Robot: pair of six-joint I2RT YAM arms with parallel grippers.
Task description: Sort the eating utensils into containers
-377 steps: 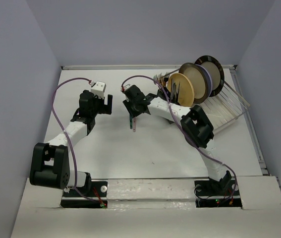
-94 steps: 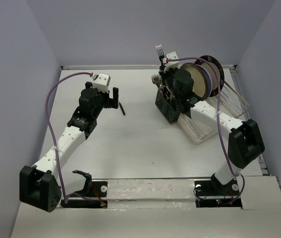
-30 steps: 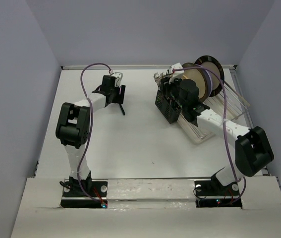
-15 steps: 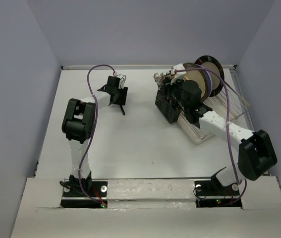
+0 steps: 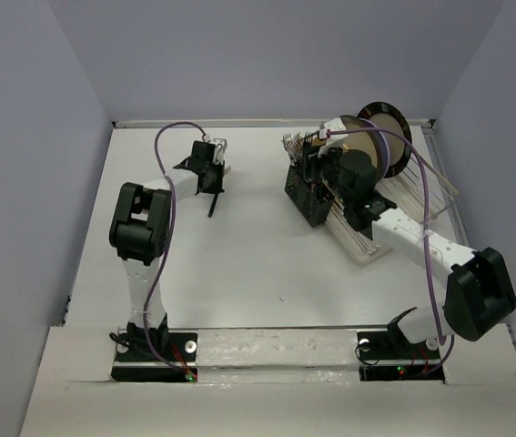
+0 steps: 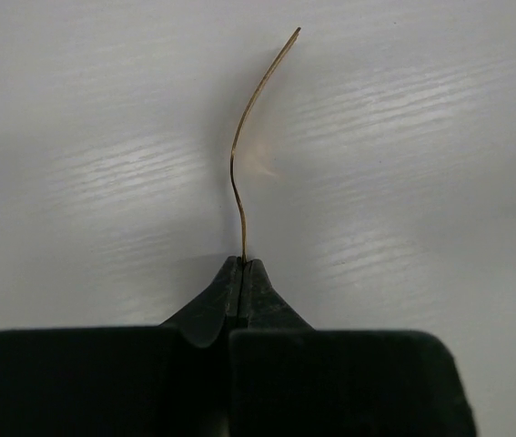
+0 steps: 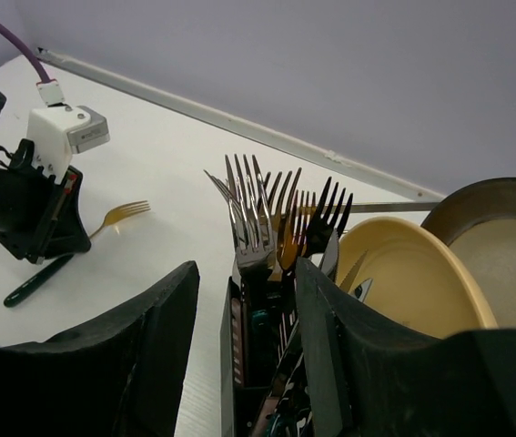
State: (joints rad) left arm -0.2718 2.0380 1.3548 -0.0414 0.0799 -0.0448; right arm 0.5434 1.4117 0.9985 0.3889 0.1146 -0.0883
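A fork with a gold head [image 7: 123, 214] and dark green handle [image 5: 214, 206] is at the back left of the table. My left gripper [image 5: 214, 182] is shut on its middle. In the left wrist view the gold fork [image 6: 244, 155] runs edge-on out of the closed jaw tips of that gripper [image 6: 242, 264]. The black perforated caddy [image 5: 307, 198] stands right of centre, with several forks [image 7: 276, 218] upright in it, silver, gold and black. Over the caddy hangs my right gripper [image 7: 248, 266], open, its fingers either side of the fork tops without touching them.
A wire dish rack [image 5: 401, 205] sits to the right of the caddy, with yellow and brown plates [image 5: 371, 137] standing in it. The back wall's edge [image 5: 267, 121] runs just behind both grippers. The left arm's purple cable [image 5: 171, 137] loops above the table.
My left gripper has shut on the fork. The fork's green handle has swung from a slant toward the front right to one toward the front left. The right arm has moved up and over to the caddy.
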